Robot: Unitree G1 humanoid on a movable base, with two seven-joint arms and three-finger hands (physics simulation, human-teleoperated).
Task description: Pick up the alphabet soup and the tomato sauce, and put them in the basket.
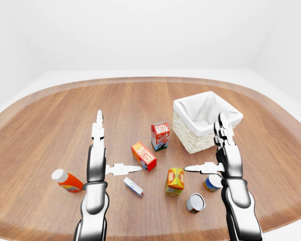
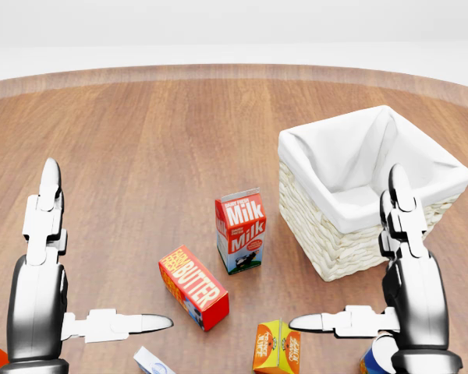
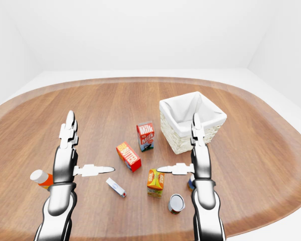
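Both hands hang over the wooden tabletop, and neither holds a thing. The left hand is spread wide, one finger straight up the view and another jutting right toward the butter box. The right hand mirrors it, fingers splayed, one pointing left just above the orange juice carton.

Now the cans. One stands upright low in the left-eye view, its round white top facing up toward the camera. Its label is too small to read, so whether it is soup or sauce cannot be told. A second one, the blue-and-yellow can, sits just beside the right forearm, partly hidden by it; it looks upright, though the arm covers too much to be sure.

The basket, wicker with a white cloth liner, stands up and to the right, well apart from both cans. The milk carton stands upright just left of it. A small white packet lies flat beneath the left hand, and an orange bottle stands upright at far left, cap pointing up.
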